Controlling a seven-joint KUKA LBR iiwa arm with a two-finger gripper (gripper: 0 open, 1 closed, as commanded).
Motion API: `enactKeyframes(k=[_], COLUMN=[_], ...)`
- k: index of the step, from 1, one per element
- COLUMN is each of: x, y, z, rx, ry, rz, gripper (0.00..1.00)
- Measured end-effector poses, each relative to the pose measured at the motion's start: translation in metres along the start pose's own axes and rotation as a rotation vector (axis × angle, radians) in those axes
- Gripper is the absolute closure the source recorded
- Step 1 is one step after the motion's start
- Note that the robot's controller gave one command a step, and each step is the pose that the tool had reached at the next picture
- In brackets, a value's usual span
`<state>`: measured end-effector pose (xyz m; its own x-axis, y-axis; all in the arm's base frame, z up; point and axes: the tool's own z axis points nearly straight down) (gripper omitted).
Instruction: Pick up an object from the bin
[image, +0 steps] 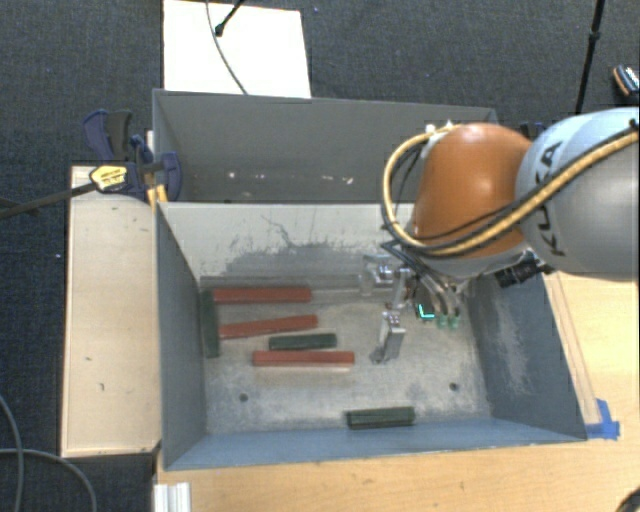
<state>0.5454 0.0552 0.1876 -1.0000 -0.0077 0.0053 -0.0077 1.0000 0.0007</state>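
My gripper (386, 345) hangs low over the right half of the bin floor, under the orange wrist cover. Nothing shows in it. Just to its left lies a red-brown bar (303, 358), flat on the floor, with a short dark green bar (302, 342) right behind it. Another dark green bar (380, 418) rests by the bin's front wall, below the gripper.
Further left lie two more red-brown bars (262, 295) (268, 326) and an upright-lying dark green bar (209, 323) against the left wall. The arm and its cables cover the bin's back right corner. Bare floor lies right of the gripper.
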Motion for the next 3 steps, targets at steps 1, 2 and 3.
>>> enactKeyframes(k=[1, 2, 3], x=[-0.004, -0.006, 0.004], y=[0.019, 0.018, 0.017], z=[0.119, 0.114, -0.032], rx=[0.001, 0.000, 0.001], ry=[0.000, -0.008, -0.015], rz=[-0.103, -0.098, -0.209], gripper=[0.00, 1.00, 1.00])
